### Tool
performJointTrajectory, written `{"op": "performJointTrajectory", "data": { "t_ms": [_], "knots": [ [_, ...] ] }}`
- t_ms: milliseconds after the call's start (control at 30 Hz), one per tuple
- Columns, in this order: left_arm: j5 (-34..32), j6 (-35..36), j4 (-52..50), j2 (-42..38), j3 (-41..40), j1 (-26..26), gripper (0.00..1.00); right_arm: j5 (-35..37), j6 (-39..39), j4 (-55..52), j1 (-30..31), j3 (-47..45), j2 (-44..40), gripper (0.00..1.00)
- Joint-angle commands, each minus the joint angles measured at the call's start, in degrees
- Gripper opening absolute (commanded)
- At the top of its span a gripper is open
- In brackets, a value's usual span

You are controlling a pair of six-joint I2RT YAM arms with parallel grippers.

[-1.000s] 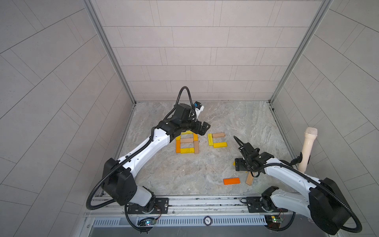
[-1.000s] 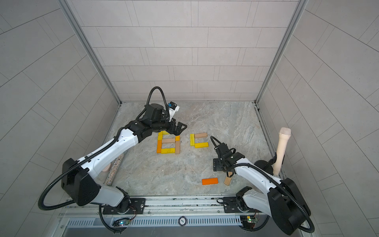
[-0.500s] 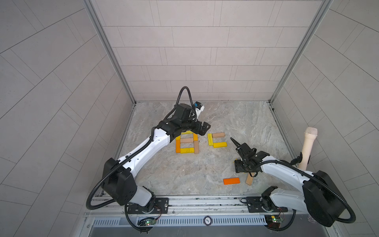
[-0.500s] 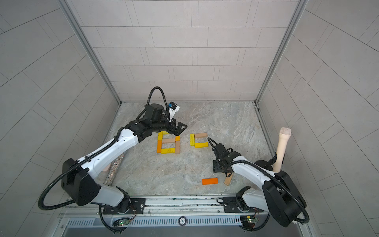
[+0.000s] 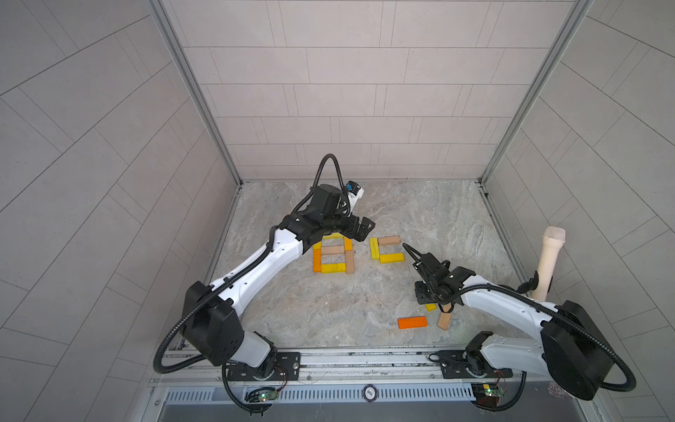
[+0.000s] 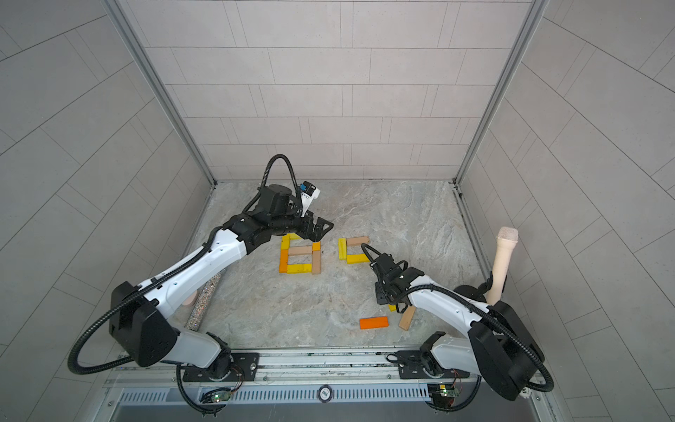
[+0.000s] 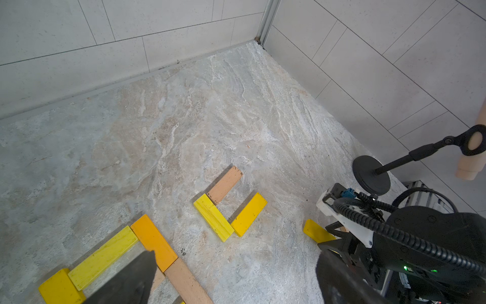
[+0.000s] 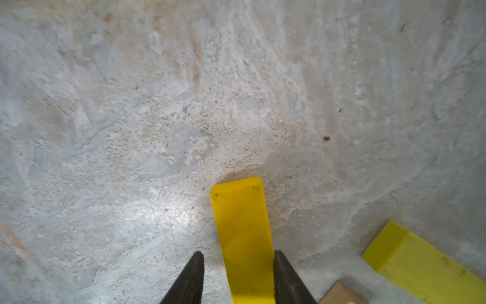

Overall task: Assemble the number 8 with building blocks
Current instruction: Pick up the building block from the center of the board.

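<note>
Number 8 [image 5: 333,250]: seven blocks [image 6: 297,268]; left jaws wide; right jaws straddle one yellow block [image 8: 242,231], grip unclear.

Figure eight [image 5: 333,250] sits mid-counter [image 5: 420,204], left of centre — left claw [image 5: 356,232] hangs over its far end. Just right of it, apart: three-block bracket [image 5: 374,248], open side facing right. Front right: first loose block [image 8: 242,231] lies between the right claw [image 8: 238,254] fingers — second loose block [image 5: 412,322] in front-left of it, third loose block [image 5: 444,320] right of the second. Mock microphone [image 5: 548,263] upright in a stand [image 7: 370,181] at the right edge. Cylinder [image 6: 204,299] lies along the left edge, partly under the left arm [image 5: 263,263].
</note>
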Motion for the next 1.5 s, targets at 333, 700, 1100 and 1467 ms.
{"op": "performJointTrajectory", "data": {
  "t_ms": [333,700,1100,1467],
  "knots": [
    [2.2,1.2,1.2,-1.4,-0.4,-0.2,1.0,1.2,0.3,-1.6,0.6,-0.4,0.9,0.41],
    [8.7,2.5,1.9,-1.9,-0.6,-0.2,1.0,0.9,-1.5,-1.5,0.6,-1.2,0.8,0.39],
    [6.8,5.0,1.4,-1.0,-0.9,-0.1,1.0,1.6,-2.1,-0.5,0.5,-2.2,-1.7,0.3],
    [8.7,4.7,2.8,-1.2,-1.6,-0.1,1.0,1.1,-2.5,0.3,0.9,-2.9,-3.1,0.36]
  ]
}}
